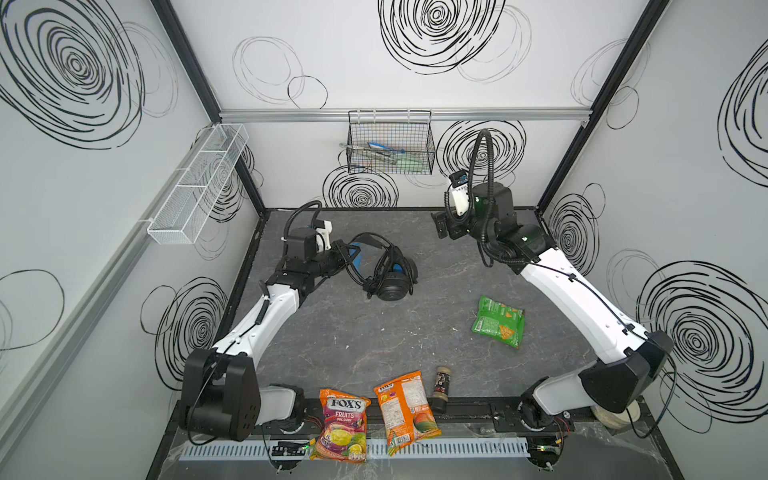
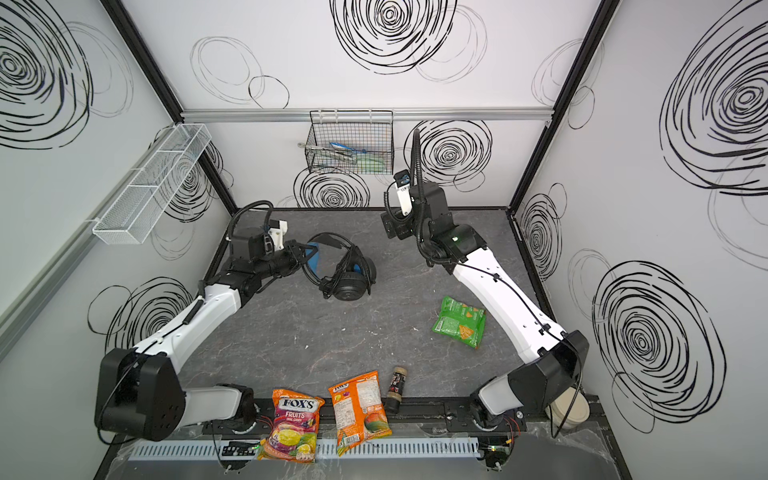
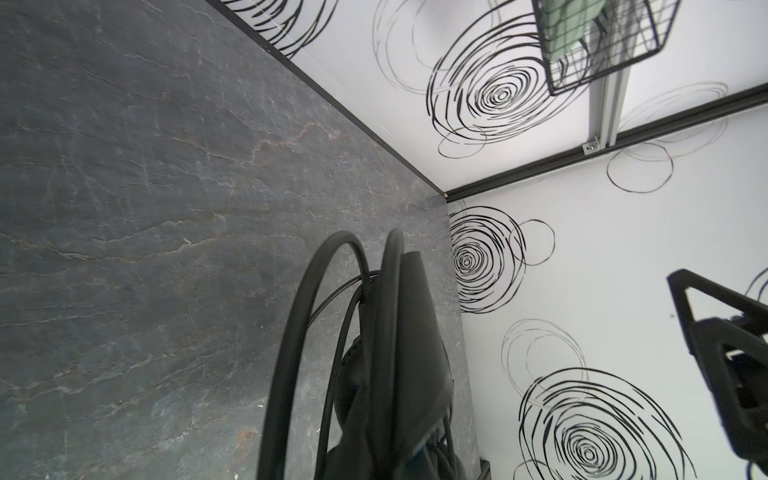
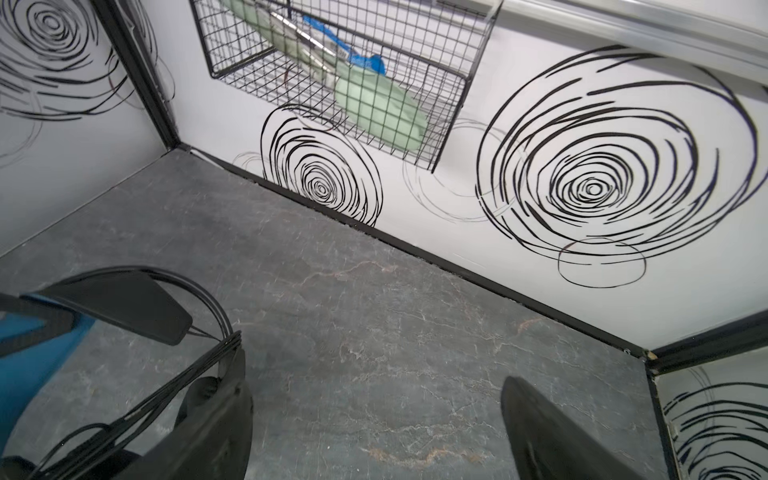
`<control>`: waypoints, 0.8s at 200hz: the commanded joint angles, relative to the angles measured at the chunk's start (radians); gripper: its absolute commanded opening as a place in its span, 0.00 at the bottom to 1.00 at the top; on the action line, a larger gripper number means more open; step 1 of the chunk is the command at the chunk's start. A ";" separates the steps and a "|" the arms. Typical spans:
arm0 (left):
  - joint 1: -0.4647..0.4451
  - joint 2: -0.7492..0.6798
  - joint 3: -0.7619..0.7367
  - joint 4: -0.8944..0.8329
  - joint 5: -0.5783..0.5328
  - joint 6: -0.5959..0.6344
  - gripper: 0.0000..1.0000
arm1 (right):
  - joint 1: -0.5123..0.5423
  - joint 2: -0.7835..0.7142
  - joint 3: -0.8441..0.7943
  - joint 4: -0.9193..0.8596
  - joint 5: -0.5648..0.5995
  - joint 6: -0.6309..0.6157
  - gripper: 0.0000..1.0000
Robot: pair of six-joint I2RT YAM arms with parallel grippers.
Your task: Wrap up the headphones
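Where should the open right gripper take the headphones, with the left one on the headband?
Probably the near ear cup of the headphones, pinched across its rim from above and the right. The left gripper is shut on the headband end, while the cups lie toward the right gripper, open and raised.

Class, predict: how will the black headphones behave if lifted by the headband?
The headphones would probably swing and tilt, since bulky round cups hang from a thin wire arch. The thin cable looks limp, so any free length likely flops and trails.
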 commanded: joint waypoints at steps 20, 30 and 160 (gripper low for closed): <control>0.040 0.122 -0.034 0.352 0.026 -0.094 0.00 | 0.006 0.004 0.013 0.007 0.029 0.071 0.97; 0.042 0.161 -0.040 0.406 0.029 -0.110 0.00 | 0.004 -0.003 -0.001 0.009 0.032 0.079 0.97; 0.073 0.392 -0.074 0.571 0.026 -0.094 0.00 | -0.097 -0.088 -0.146 0.142 -0.007 0.221 0.97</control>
